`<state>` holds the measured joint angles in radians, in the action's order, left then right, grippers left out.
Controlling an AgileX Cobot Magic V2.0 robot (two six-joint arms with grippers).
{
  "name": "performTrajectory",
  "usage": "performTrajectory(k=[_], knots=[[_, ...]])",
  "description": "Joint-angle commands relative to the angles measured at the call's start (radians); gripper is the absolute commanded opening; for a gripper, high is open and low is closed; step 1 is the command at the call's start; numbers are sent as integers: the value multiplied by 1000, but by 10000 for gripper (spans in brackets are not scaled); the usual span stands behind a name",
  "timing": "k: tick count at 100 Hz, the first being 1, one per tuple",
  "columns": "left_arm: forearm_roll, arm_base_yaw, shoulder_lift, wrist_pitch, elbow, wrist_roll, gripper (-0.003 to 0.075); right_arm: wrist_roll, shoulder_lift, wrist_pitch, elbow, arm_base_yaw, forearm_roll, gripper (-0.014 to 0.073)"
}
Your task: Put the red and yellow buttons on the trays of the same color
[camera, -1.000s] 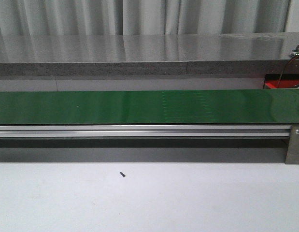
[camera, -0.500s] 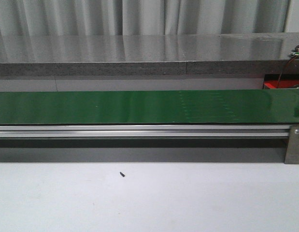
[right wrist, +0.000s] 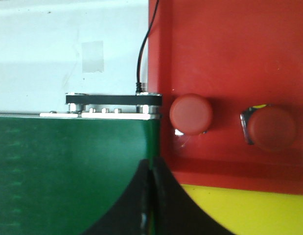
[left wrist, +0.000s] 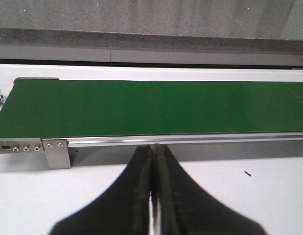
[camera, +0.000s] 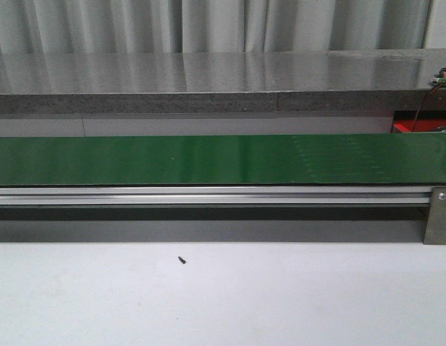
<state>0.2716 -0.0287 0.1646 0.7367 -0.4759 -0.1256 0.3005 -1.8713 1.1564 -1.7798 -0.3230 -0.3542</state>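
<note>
Front camera gives me the green belt (camera: 208, 160) running across the whole width, with its silver rail (camera: 208, 194) along the near edge and a grey stone ledge (camera: 208, 79) behind it. Nothing rides on the belt. A tiny dark speck (camera: 182, 260) sits on the white table (camera: 223, 303) in front. At the far right I catch a sliver of something red (camera: 417, 127) behind the belt with a wire looping above it. Neither arm shows here.

Left gripper (left wrist: 154, 152): I see the black fingers (left wrist: 139, 186) pressed together, clenched on nothing, over the white table just short of the belt's rail. The belt's end and a metal bracket (left wrist: 57, 152) are in its wrist view; belt surface is bare there too.

Right gripper (right wrist: 151, 169): fingers (right wrist: 136, 205) also closed tight, empty, hanging above the spot where the belt's end meets the trays. From its wrist view I see the red tray (right wrist: 229, 49) holding two red buttons, one (right wrist: 191, 114) close to the belt's end, the other (right wrist: 271, 127) further along, the two apart from each other. The second has a metal collar showing and a bit of yellow at its edge. The yellow tray (right wrist: 254, 210) lies touching the red one; I see no button on the part in view. A black cable (right wrist: 141, 54) runs to the black bar (right wrist: 112, 99) at the belt's end.
</note>
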Motion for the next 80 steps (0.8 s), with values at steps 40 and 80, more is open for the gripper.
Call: performTrajectory(k=[40,80], knots=[[21,-7,11,-76,-23,2,-20,14,508,-487,543,94,13,-64],[-2,-7,11,-128,-23,2,-20,15,834,-836,982,248,53,-64]])
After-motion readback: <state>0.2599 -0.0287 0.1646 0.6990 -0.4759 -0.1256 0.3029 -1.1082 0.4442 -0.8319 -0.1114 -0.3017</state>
